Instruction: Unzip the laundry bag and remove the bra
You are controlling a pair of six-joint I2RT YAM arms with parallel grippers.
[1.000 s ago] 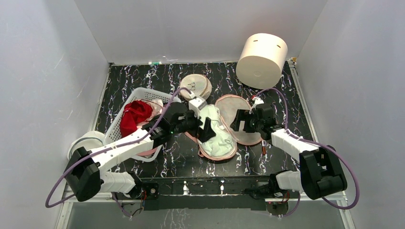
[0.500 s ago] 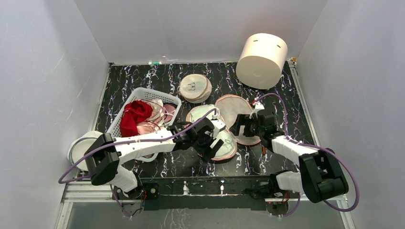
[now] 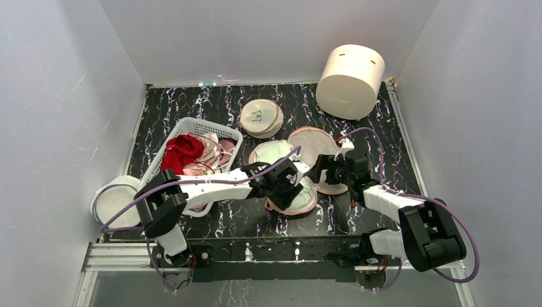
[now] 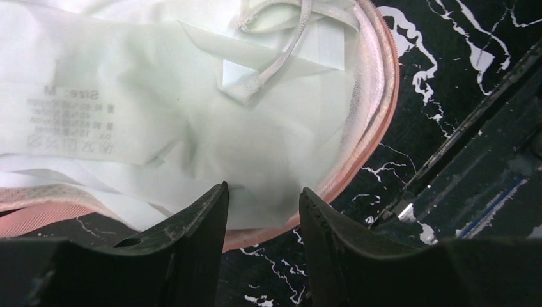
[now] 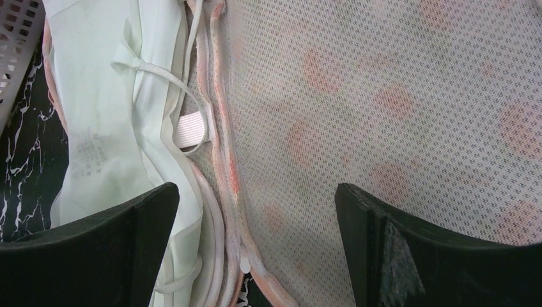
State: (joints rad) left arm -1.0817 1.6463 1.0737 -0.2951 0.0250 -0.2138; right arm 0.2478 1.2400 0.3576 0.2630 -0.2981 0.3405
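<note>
Since a second ago my left claw (image 4: 263,192) has swung from the bag's middle to its near lobe and narrowed. Bare black marbled table (image 3: 243,216) lies just beyond that lobe's rim, and the white basket (image 3: 203,120) crowds my left. The laundry bag (image 3: 313,144) lies unzipped and spread flat, its pink trim curving past my tips. Inside lies the bra (image 4: 192,115), smooth and mint-white. My left jaws stand partly apart over its fabric, pinching nothing I can see. My right claw (image 5: 255,188) gapes wide and empty above the bag's mesh lining.
</note>
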